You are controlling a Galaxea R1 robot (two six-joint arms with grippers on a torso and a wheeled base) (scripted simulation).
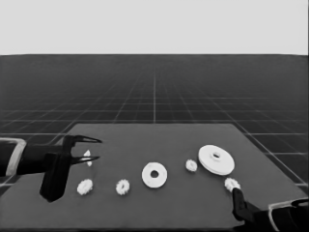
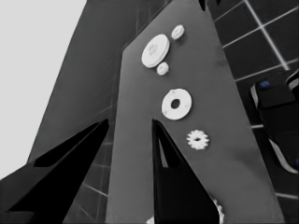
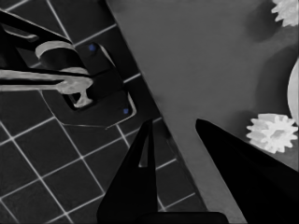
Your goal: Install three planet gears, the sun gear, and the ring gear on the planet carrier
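The smaller round part [image 1: 154, 175] lies flat at the table's middle front, with nothing on it. The larger round part [image 1: 216, 159] sits to its right. One gear [image 1: 191, 165] lies between them and another [image 1: 232, 183] at the front right. Two more gears [image 1: 85, 186] [image 1: 123, 186] lie at the front left. My right gripper [image 1: 235, 192] is low at the front right, open, just short of the nearest gear [image 3: 273, 132]. My left gripper [image 1: 99, 149] waits open over the table's left end, with the thin white piece [image 1: 87, 157] under it, not held.
The table's right front corner and edge [image 3: 154, 93] run beside the right gripper [image 3: 174, 122], with floor grid and dark machinery [image 3: 88, 88] past them. The left wrist view looks along the table past the left gripper [image 2: 131, 122] to the smaller round part [image 2: 176, 103] and larger round part [image 2: 155, 50].
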